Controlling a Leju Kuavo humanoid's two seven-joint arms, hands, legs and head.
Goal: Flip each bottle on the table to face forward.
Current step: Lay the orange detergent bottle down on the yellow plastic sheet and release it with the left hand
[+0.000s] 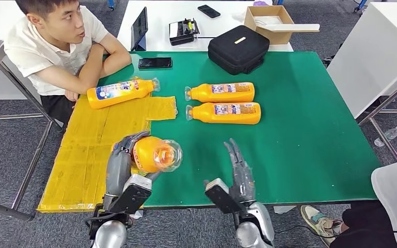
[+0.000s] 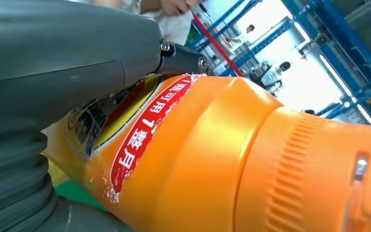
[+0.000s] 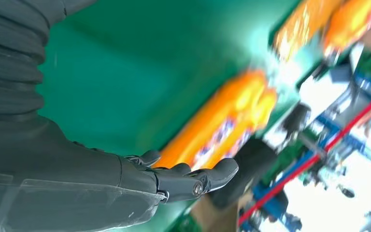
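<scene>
My left hand (image 1: pixel 124 160) grips an orange bottle (image 1: pixel 155 154) lifted off the table, its capped end pointing toward my right. Up close, the held bottle (image 2: pixel 212 159) shows a red-and-white label and a ribbed orange cap, with my left hand's (image 2: pixel 53 63) thumb across it. My right hand (image 1: pixel 240 168) hovers open above the green table (image 1: pixel 310 144), fingers stretched forward and holding nothing. Two orange bottles (image 1: pixel 221 92) (image 1: pixel 225 112) lie side by side at mid-table, labels up, caps to the left. A further bottle (image 1: pixel 120 92) lies near the person. The right hand's fingers (image 3: pixel 188 179) show before two blurred bottles (image 3: pixel 222 125).
A person (image 1: pixel 57 41) sits at the table's far left corner, arms resting by the far-left bottle. Yellow sheeting (image 1: pixel 98 144) covers the table's left part. A black case (image 1: pixel 238 49), a phone (image 1: pixel 155 63) and a cardboard box (image 1: pixel 271 23) sit at the back.
</scene>
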